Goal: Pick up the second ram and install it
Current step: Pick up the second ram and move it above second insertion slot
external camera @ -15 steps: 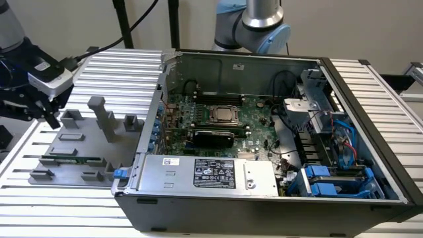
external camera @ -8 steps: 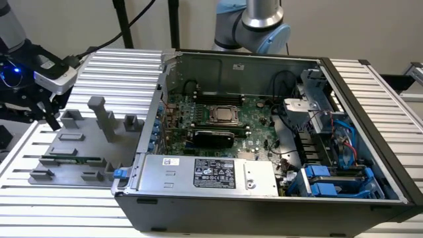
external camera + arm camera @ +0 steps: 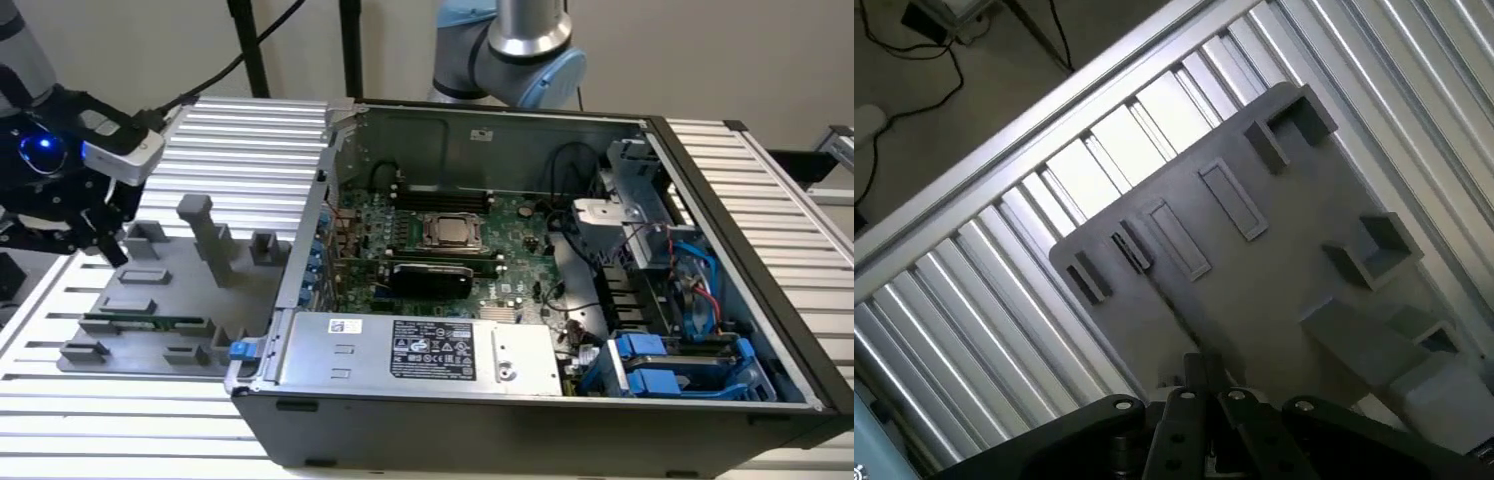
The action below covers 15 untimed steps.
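While hand (image 3: 70, 240) hovers, second ram (image 3: 144, 322) in fixture (image 3: 187, 290)

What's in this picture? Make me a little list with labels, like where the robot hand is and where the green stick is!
gripper: hovers over the far end of the gray fixture plate
ram stick: green, lying flat in the plate's near end, apart from the gripper
computer case: open, on the exterior view's right of the plate
motherboard: inside the case, silver processor in its middle
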{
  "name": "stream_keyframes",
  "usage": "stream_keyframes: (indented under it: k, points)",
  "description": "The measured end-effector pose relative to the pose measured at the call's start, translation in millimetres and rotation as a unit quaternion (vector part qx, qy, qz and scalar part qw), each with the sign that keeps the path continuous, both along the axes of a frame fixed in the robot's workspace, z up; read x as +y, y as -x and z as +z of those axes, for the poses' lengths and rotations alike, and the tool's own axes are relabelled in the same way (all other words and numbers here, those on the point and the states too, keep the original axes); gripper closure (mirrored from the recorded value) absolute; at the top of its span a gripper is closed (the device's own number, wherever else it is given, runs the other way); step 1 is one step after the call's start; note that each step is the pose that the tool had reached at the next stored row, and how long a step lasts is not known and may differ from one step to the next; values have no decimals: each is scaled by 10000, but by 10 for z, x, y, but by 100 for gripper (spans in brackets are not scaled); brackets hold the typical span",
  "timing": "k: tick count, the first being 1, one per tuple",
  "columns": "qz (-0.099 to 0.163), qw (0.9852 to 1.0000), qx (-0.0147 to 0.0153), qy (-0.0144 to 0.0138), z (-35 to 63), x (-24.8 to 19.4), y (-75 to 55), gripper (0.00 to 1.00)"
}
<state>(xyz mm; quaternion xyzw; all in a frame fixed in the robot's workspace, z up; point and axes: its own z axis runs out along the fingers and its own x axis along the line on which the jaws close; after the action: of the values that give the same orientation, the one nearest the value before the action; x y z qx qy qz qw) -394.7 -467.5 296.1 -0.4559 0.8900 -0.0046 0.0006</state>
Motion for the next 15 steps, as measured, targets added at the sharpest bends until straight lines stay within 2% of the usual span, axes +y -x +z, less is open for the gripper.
stream_keyframes:
  k: [4, 8, 11, 15]
  points:
    - [338, 9994, -45, 21, -25, 0, 0, 100]
    - [695, 9976, -47, 39, -60, 0, 0, 100]
    - [964, 9953, -48, 41, -91, 0, 0, 100]
    - [1329, 9911, -49, 40, -132, 1, 0, 100]
